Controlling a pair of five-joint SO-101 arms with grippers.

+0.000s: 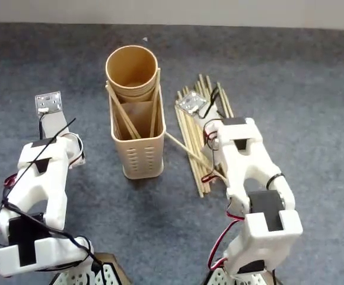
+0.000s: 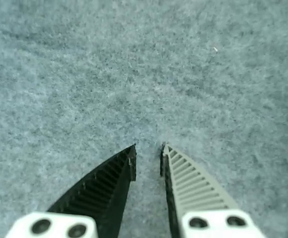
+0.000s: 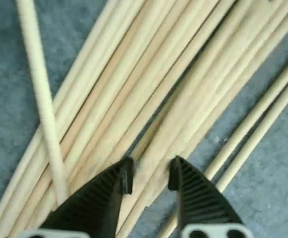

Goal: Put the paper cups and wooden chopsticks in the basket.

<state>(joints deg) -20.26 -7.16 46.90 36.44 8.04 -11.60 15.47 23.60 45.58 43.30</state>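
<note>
Beneath and ahead of the left gripper [image 2: 148,153] lies bare carpet [image 2: 134,69], open passage. The chopsticks [image 3: 183,94] pack the floor under the right gripper [image 3: 149,171], and one raised stick [image 3: 39,99] crosses beside its tips. The basket [image 1: 137,151] stands between the arms.

no readable text, labels, numbers or signs on anything in view

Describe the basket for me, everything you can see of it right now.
The basket is a tall, narrow, beige bin, plastic by its look, with rows of small slots low in its near wall. It stands upright on the grey carpet between the two arms. A stack of paper cups sits in its far end, rising above the rim, and a few chopsticks lean inside. One loose chopstick outside seems to touch its side.
</note>
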